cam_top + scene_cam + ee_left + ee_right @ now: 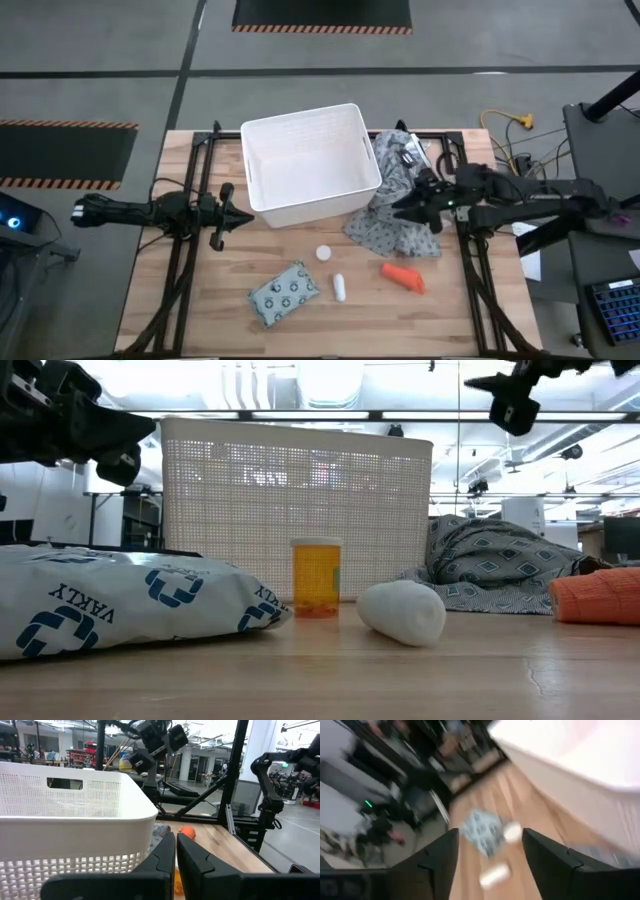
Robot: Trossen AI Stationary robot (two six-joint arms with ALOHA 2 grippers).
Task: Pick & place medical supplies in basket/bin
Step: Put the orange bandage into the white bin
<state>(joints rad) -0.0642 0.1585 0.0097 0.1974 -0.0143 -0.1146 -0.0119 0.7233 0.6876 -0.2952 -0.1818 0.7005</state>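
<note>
My right claw point(405, 212) hangs over the grey cloth point(395, 225), just beside the right wall of the big white bin point(308, 163). Its two fingers are spread wide, and nothing is between them. My left claw point(235, 217) waits on the other side, near the bin's front left corner. Its fingers are pressed together with nothing in them.

The bin sits at the back of the desk point(470, 320). I can see nothing in it from above.

All four supplies lie on the desk in front of the bin. The orange-red piece point(404, 276) is on the right, near the edge of the cloth. It lies flat with its long side running left to right, tipped a little, and its thin end points to the left. The small white cylinder point(340, 287) lies near the middle, with its long side running from the back of the desk to the front. The small white round cap point(323, 253) is just behind it, apart from it. In the low view it tops a little orange bottle point(316, 577) that stands upright. The dotted packet point(284, 294) lies flat to the left of the cylinder. It is turned at a slant, with its right end farther back.
</note>
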